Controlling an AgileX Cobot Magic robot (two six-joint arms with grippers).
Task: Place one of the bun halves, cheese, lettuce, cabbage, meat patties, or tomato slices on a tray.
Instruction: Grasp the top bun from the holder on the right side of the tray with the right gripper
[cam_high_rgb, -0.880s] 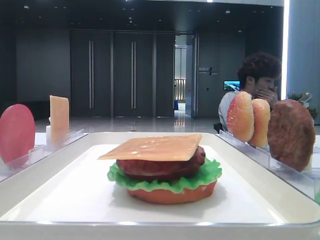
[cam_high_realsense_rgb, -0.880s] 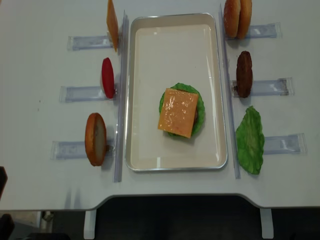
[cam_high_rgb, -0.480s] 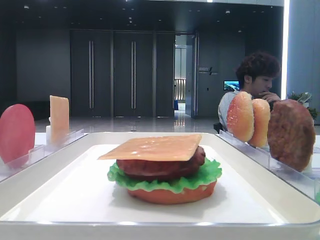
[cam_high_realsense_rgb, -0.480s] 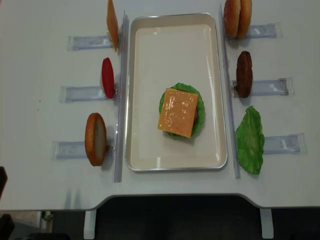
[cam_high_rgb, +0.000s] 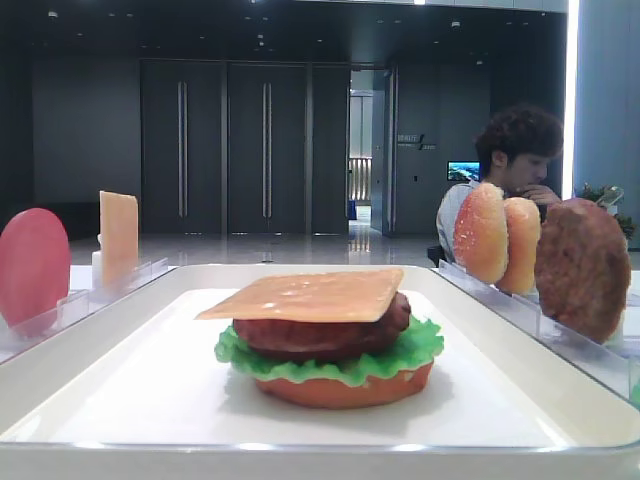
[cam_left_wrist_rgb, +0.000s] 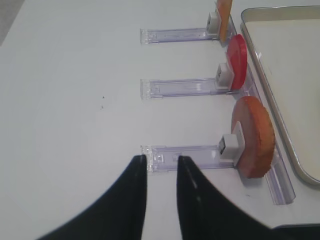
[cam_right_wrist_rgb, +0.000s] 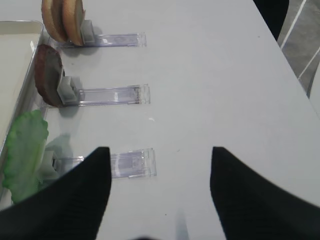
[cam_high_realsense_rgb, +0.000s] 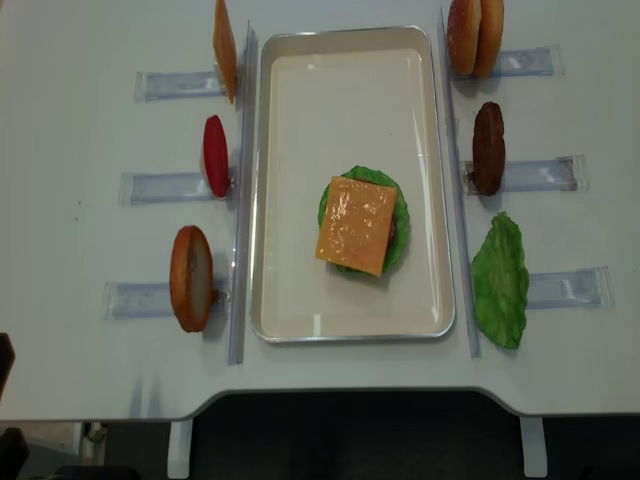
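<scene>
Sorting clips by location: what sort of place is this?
Likely an office lobby or showroom, not a kitchen: tall dark doors, polished floor, and a white table of toy burger parts in clear racks.

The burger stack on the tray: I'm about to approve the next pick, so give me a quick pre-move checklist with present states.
1. Cheese slice tops the stack on the white tray: ok.
2. Tomato slice upright in its rack, clear to pick: ok.
3. Bun tops standing in their rack: ok.
4. Right claw open, empty: ok.
5. Left claw empty, jaws narrow; too narrow for a pick: cannot tell.
</scene>
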